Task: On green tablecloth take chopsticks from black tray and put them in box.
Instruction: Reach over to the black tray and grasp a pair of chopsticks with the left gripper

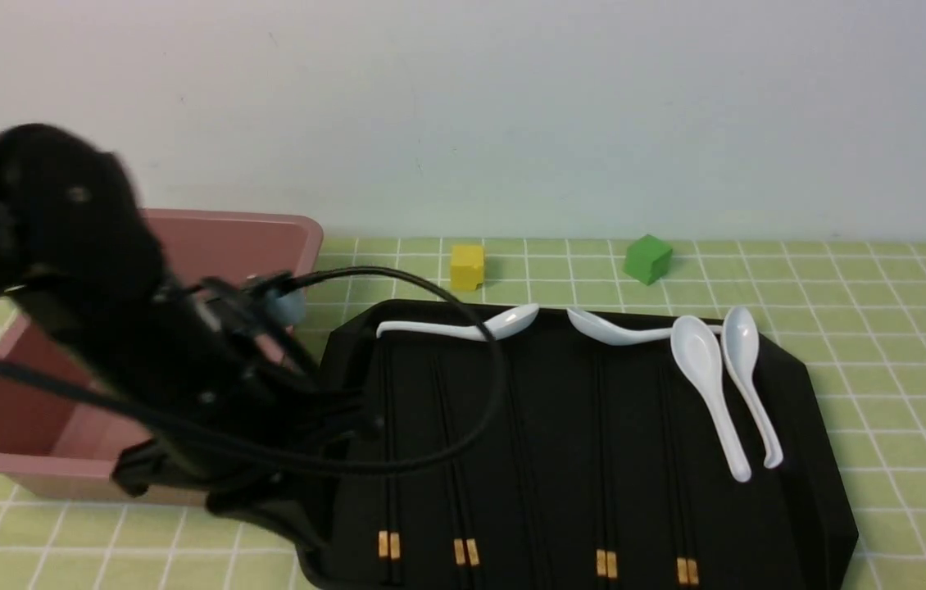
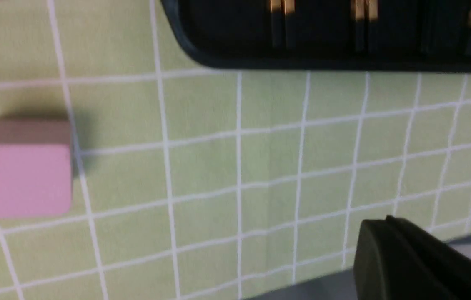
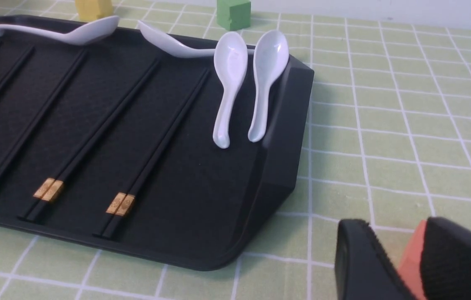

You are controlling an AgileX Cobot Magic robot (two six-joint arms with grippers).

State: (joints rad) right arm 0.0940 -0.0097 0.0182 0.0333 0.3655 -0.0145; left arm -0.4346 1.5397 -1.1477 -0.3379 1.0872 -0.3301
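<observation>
On the green tablecloth [image 1: 881,344] the black tray [image 1: 807,426] holds several pairs of black chopsticks [image 1: 604,459] with gold bands toward me. The pink box [image 1: 266,238] stands left of the tray, partly hidden by my left arm. My left gripper [image 1: 311,541] hangs over the tray's near left corner. In the left wrist view its tips [image 2: 385,223] are pressed together, empty, above bare cloth, with the tray rim [image 2: 260,62] and chopstick ends [image 2: 279,16] beyond. My right gripper [image 3: 402,246] is open above the cloth, right of the tray [image 3: 285,125] and its chopsticks [image 3: 93,137].
Several white spoons [image 1: 709,385] lie at the tray's far and right side. A yellow cube [image 1: 467,265] and a green cube [image 1: 647,258] sit behind the tray. A pink cube [image 2: 29,171] lies near the tray's near left corner. An orange block [image 3: 412,258] shows between the right fingers.
</observation>
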